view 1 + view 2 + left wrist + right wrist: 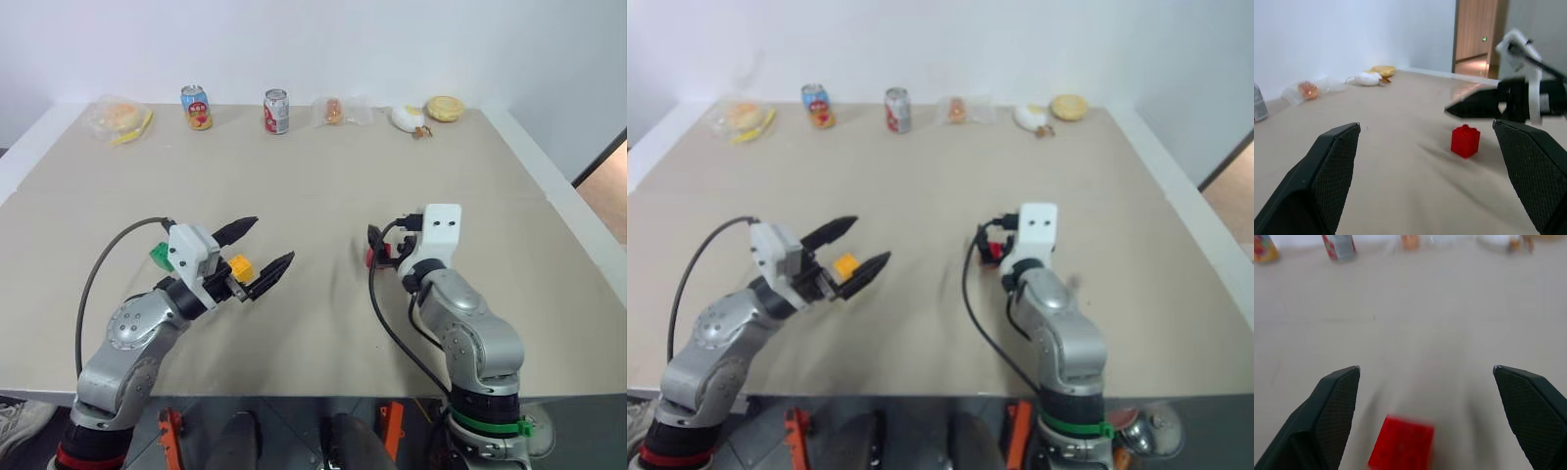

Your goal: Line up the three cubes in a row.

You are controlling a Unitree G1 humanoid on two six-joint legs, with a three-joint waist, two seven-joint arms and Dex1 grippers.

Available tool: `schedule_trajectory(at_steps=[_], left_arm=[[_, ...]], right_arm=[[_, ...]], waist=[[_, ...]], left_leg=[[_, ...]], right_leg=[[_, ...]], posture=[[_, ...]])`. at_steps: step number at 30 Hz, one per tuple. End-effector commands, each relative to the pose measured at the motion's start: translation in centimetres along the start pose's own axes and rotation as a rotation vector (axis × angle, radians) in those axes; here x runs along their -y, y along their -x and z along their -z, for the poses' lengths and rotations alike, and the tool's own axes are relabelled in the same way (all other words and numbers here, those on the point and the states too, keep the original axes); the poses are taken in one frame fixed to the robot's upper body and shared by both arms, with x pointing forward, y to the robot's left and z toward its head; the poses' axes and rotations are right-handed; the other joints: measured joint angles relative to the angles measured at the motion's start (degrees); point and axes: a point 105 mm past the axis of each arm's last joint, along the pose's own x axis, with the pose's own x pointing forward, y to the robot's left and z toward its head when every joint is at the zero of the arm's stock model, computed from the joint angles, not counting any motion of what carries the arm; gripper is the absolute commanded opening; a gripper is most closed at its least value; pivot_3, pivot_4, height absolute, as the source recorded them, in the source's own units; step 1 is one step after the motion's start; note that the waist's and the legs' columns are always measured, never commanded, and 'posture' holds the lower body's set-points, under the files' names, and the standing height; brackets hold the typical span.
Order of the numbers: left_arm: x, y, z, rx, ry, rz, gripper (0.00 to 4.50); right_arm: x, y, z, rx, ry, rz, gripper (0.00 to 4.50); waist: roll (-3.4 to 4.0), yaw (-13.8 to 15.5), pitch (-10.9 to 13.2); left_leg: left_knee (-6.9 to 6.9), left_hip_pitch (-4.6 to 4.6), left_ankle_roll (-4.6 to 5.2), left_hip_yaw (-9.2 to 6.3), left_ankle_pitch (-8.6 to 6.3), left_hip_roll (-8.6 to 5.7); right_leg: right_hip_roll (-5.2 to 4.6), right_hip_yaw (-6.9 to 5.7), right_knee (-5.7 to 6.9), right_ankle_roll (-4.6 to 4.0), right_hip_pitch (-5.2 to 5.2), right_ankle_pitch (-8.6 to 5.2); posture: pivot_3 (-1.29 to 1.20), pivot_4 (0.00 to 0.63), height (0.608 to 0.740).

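In the left eye view a matte beige worktop [323,176] fills the frame; the left hand [253,253] sits at lower left, its two pointed black fingers spread wide with nothing between them. A yellow cube [240,266] of glossy plastic lies on the worktop just beside those fingers, and a green cube [161,257] peeks out from behind the hand's white housing. At centre right the right hand [377,247] is largely hidden behind its own white housing, with a red cube [371,257] showing just beside it. Along the top edge stand two metal drink cans [197,107] and crinkly clear bags of food [119,117]. In the right eye view the layout repeats — the yellow cube lies left of centre between the spread left fingers as seen from above, the red one just left of the right wrist. In the left wrist view two dark, cross-hatched fingers [1327,176] stand well apart and empty; the red cube, boxy with a studded top, rests on the worktop right of centre, below a black fingertip of the other hand. In the right wrist view the textured fingers [1332,406] are likewise wide apart and hold nothing — the red cube, blurred, sits at bottom centre between them.
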Motion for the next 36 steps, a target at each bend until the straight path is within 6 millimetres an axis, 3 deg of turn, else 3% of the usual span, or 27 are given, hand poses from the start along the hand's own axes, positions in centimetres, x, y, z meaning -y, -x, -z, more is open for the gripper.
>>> schedule_trajectory(at_steps=[1,8,20,24,30,33,36], left_arm=[[0.3,-0.6,-0.5,0.014,-0.014,0.035,4.49],[1.4,-1.0,-0.4,-0.008,0.02,0.12,4.49],[2.0,-1.4,-0.1,-0.03,0.069,0.176,4.49],[2.2,-1.3,0.0,-0.038,0.088,0.188,4.5],[2.3,-1.2,0.0,-0.04,0.087,0.186,4.5],[2.4,-0.8,0.1,-0.054,0.083,0.204,4.5],[2.7,0.1,0.4,-0.078,0.067,0.249,4.5]], right_arm=[[0.2,0.8,-1.0,0.008,-0.026,0.041,4.5],[-0.1,0.6,0.8,-0.069,-0.02,0.056,4.5],[-0.9,-1.8,2.6,-0.13,-0.035,0.079,4.5],[-0.8,-2.1,2.4,-0.115,-0.035,0.093,3.44],[-1.0,-1.8,1.8,-0.087,-0.011,0.012,1.35],[-2.9,-1.3,0.0,0.012,0.1,-0.257,1.31],[-5.0,1.1,-1.2,0.123,0.299,-0.656,1.31]], waist=[[0.0,0.0,0.0],[0.0,-0.1,0.0],[0.0,-0.2,0.0],[0.0,-0.2,0.0],[0.0,-0.2,0.0],[0.02,-0.2,0.0],[0.03,-0.3,0.0]], left_leg=[[0.01,0.0,0.01,0.0,0.01,0.0],[0.03,0.0,0.08,0.03,0.05,0.0],[0.03,-0.01,0.09,0.04,0.05,0.02],[0.03,-0.01,0.09,0.03,0.05,0.02],[0.03,-0.01,0.09,0.03,0.05,0.04],[0.03,-0.02,0.09,0.04,0.05,0.02],[0.02,-0.02,0.13,0.08,0.02,0.01]], right_leg=[[0.0,0.01,0.0,-0.01,0.0,0.01],[0.01,0.05,0.0,-0.21,0.0,-0.08],[0.06,0.08,-0.01,-0.22,-0.02,-0.07],[0.06,0.08,-0.01,-0.22,-0.01,-0.07],[0.08,0.09,-0.01,-0.22,-0.02,-0.07],[0.07,0.11,-0.03,-0.22,-0.01,-0.08],[0.07,0.15,-0.11,-0.23,0.0,-0.09]], posture=[[0.0,0.15,0.74],[0.0,0.15,0.74],[0.0,0.15,0.74],[0.0,0.15,0.74],[0.0,0.15,0.74],[0.0,0.15,0.74],[0.0,0.15,0.74]])
